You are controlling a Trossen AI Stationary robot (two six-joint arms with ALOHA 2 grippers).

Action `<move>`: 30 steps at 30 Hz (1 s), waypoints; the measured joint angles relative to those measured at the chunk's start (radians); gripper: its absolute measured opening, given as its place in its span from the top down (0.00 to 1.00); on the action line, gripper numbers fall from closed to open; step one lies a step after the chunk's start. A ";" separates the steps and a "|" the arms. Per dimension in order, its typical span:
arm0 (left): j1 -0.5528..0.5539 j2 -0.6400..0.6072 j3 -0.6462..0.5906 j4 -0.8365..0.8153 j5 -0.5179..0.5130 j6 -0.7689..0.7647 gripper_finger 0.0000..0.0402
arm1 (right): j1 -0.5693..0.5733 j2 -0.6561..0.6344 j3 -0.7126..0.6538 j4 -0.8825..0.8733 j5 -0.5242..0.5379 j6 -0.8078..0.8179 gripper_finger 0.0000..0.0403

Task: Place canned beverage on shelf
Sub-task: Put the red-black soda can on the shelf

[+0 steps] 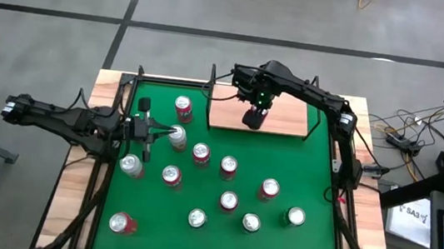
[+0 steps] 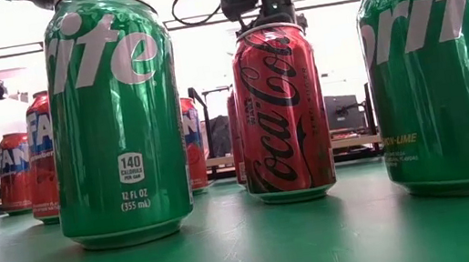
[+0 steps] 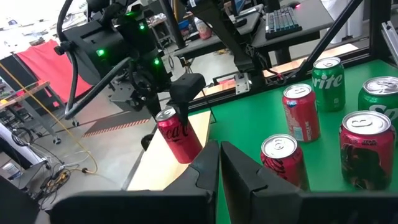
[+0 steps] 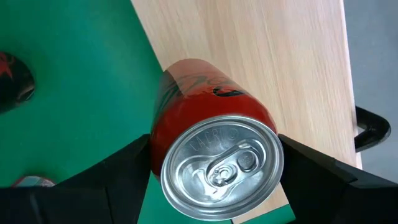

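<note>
A red Coca-Cola can (image 4: 214, 137) is in my right gripper (image 1: 255, 116), over the middle of the near edge of the light wood shelf (image 1: 286, 115). The shelf lies at the far side of the green table and has black uprights (image 1: 212, 90) at its ends. The can also shows tilted in the left wrist view (image 3: 177, 134). My left gripper (image 1: 154, 130) is shut and empty at the table's left, beside a standing can (image 1: 177, 136). In the low view a nearer Coke can (image 2: 282, 110) hides the held one. My right gripper pinches the can's upper wall just under the rim (image 4: 155, 149) between its two fingers (image 4: 118, 171), one on each side. The fingers come from above. The can hangs tilted, its bottom over the shelf's edge (image 3: 189, 155). I cannot tell whether the bottom touches the wood.
Several cans stand upright over the green table (image 1: 316, 177), among them red ones (image 1: 200, 152) and two Sprite cans (image 2: 113, 120) near its front edge. One can (image 1: 183, 105) stands just left of the shelf. The far right part of the shelf board is bare.
</note>
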 joint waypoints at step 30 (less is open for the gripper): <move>0.000 0.000 0.000 -0.005 0.000 0.000 1.00 | 0.000 0.001 -0.090 0.087 0.052 0.023 0.26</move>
